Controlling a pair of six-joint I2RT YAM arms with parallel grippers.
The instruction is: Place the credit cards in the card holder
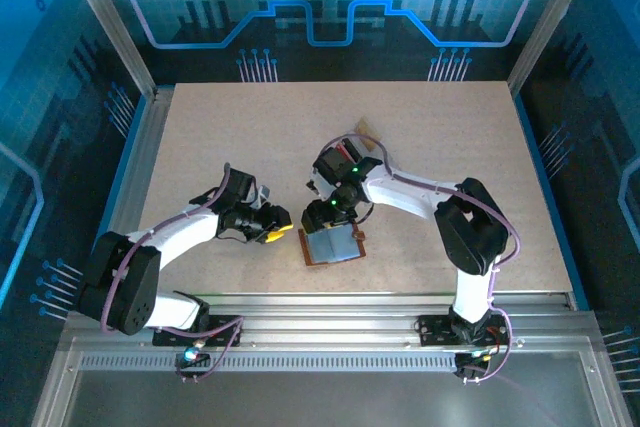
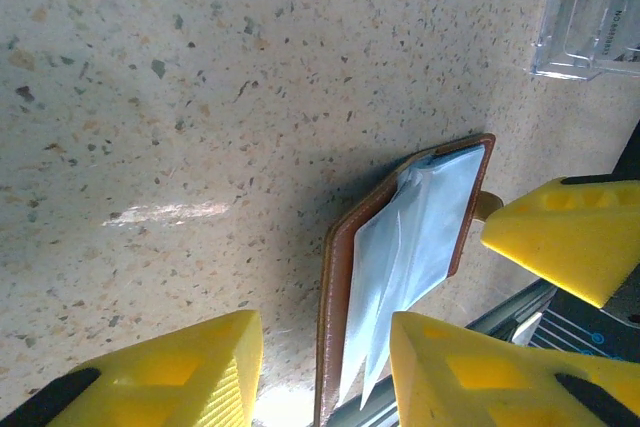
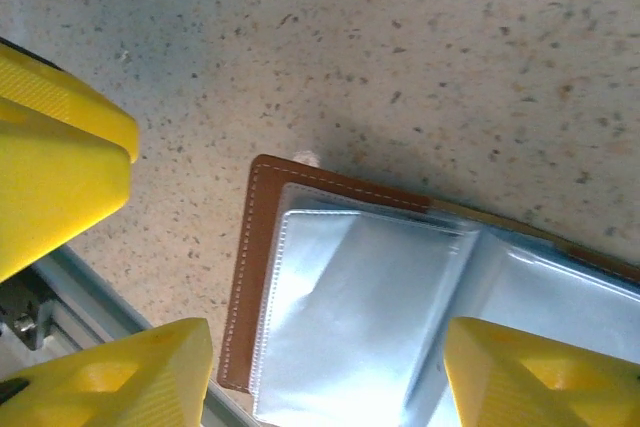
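- Your left tool (image 1: 276, 231) sits low over the bench (image 1: 230, 137), fingers apart with nothing in them. It's just left of the card holder (image 1: 333, 246) and aimed at its brown left edge.
- The card holder lies open, pale pockets up, close to the bench's near edge and between the two tools. Its long axis runs roughly left to right across the bench, a bit skewed. I can't tell which way the pocket mouths face.
- Your right tool (image 3: 328, 339) hangs right above the holder, fingers spread wide over the pockets and clamped on nothing. I can't tell if it's touching.
- Neither tool carries one of the credit cards. I'd say the right arm is nearer.
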